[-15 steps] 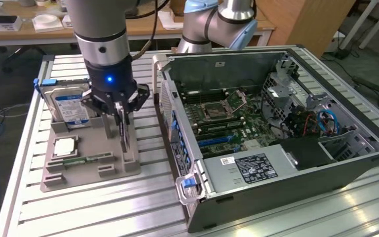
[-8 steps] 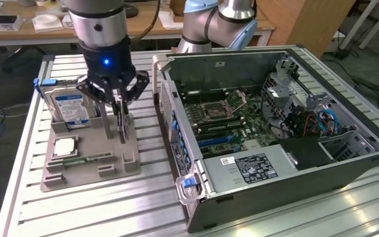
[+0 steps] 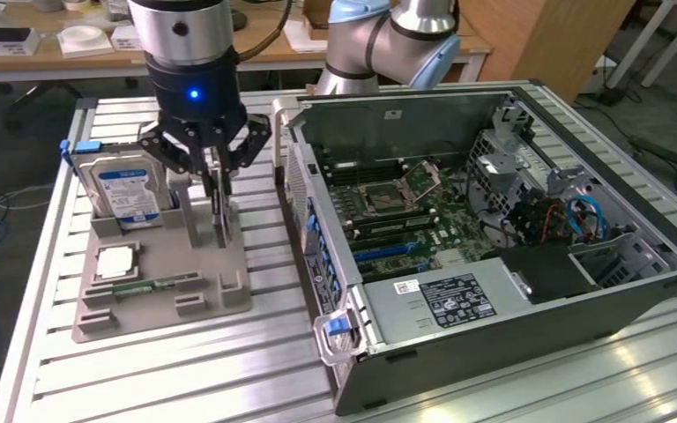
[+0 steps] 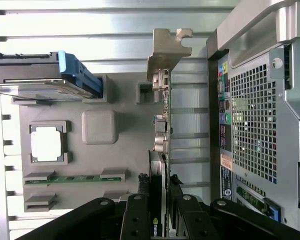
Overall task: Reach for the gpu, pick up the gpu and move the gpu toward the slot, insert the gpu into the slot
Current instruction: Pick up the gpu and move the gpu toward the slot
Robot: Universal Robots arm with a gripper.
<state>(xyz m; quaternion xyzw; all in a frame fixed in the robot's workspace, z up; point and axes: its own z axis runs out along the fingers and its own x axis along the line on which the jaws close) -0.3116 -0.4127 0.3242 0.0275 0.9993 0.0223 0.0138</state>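
Gpu (image 3: 219, 220) (image 4: 162, 125): stands on edge in its groove of the tray (image 3: 197, 269) (image 4: 125, 145), pale bracket (image 4: 165, 47) at one end. The upright stance leaves its top edge free for a pinch from above.

Gripper (image 3: 212, 183) (image 4: 159, 187): directly over the card, fingers drawn narrow, one on each flat face, clamped on the top edge. The hold looks made, but the gpu has not left its groove.

Tray, grey, on the slatted table (image 3: 174, 370), just beside the case (image 3: 527, 352) (image 4: 250, 125). Contents:
- gpu, in the groove on the side nearest the case;
- drive (image 3: 127, 189) (image 4: 45, 75), blue-labelled, propped upright in a corner cradle on the side far from the case;
- cpu (image 3: 115, 262) (image 4: 46, 143), flat in a square pocket;
- memory stick (image 3: 156, 284) (image 4: 75, 178), green, lying in a long channel.
Each recess is shaped to its part, likely so every piece sits in a known pose.

Case: on its side, panel off, so the interior is reached from above. Contents: motherboard (image 3: 404, 207) with blue slots (image 3: 388, 249), a labelled power supply (image 3: 450, 300), and cables. No card sits in the blue slots.
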